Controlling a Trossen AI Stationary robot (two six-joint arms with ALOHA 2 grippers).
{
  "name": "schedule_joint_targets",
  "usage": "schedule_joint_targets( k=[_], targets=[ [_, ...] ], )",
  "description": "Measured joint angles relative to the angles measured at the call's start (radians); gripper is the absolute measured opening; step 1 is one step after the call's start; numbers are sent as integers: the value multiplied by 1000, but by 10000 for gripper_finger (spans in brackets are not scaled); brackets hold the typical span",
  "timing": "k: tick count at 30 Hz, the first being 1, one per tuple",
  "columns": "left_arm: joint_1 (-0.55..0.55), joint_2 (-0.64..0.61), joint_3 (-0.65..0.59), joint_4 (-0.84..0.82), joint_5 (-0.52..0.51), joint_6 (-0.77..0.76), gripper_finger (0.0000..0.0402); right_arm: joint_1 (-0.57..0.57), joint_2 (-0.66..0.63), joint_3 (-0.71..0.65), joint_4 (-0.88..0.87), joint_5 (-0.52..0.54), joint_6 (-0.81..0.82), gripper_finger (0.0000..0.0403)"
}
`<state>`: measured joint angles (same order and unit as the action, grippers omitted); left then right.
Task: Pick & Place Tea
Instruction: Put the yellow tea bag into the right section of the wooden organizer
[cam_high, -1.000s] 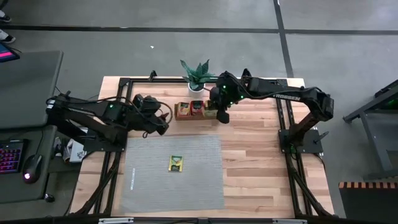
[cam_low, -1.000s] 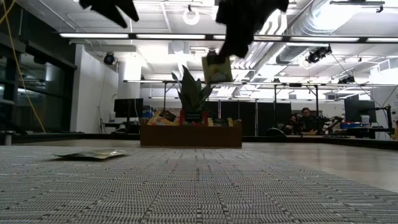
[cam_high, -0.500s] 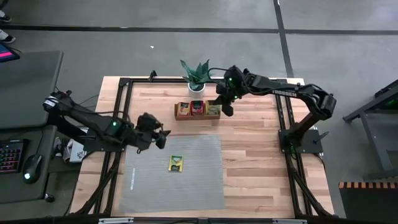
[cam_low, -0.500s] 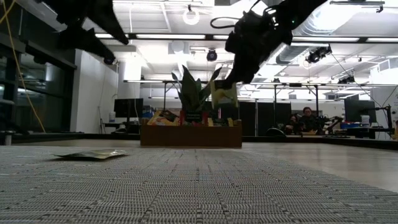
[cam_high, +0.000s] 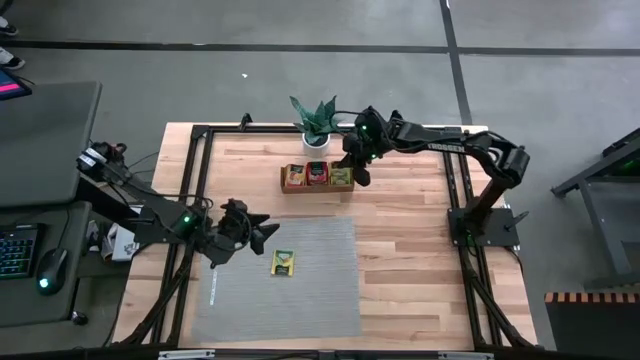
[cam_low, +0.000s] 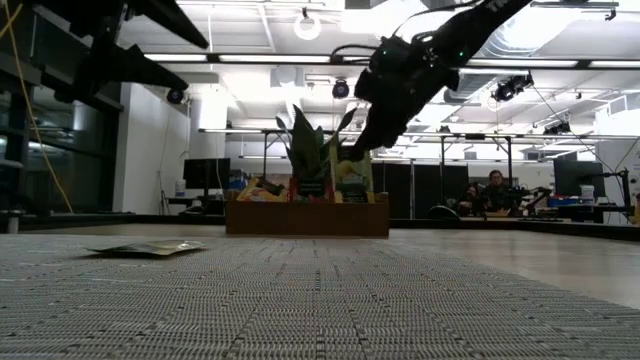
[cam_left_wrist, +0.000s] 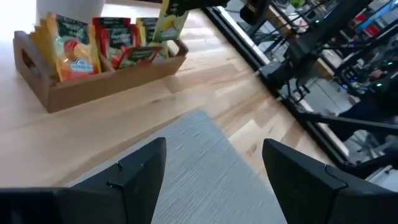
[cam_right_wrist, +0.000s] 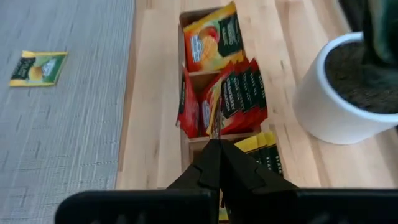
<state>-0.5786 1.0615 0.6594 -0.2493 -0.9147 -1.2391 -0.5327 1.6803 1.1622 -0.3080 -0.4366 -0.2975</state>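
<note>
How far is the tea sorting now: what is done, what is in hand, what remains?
Done: red, orange and yellow sachets stand in the wooden tray. In hand: the right gripper, shut on a yellow-green sachet, is over the tray's end compartment. Left: one sachet on the mat, with the open left gripper beside it.

Only one readable word: "TROSSEN", white lettering along the right arm's forearm link (cam_high: 440, 146), seen from above. Label marks on the tea sachets (cam_left_wrist: 73, 43) in the wooden tray (cam_left_wrist: 93, 84) too small and blurred to make out. Same for the lone yellow sachet (cam_right_wrist: 38, 68) on the grey mat (cam_right_wrist: 62, 124). Nothing else legible.
</note>
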Motion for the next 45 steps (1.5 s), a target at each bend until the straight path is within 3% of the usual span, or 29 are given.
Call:
schedule_joint_targets(
  k=[12, 45],
  targets=[
    [-52, 4, -1, 16, -35, -49, 264, -26, 88, 0, 29, 0, 1, 0],
    [-51, 4, 0, 8, -9, -41, 264, -10, 89, 1, -11, 48, 106, 0]
  ],
)
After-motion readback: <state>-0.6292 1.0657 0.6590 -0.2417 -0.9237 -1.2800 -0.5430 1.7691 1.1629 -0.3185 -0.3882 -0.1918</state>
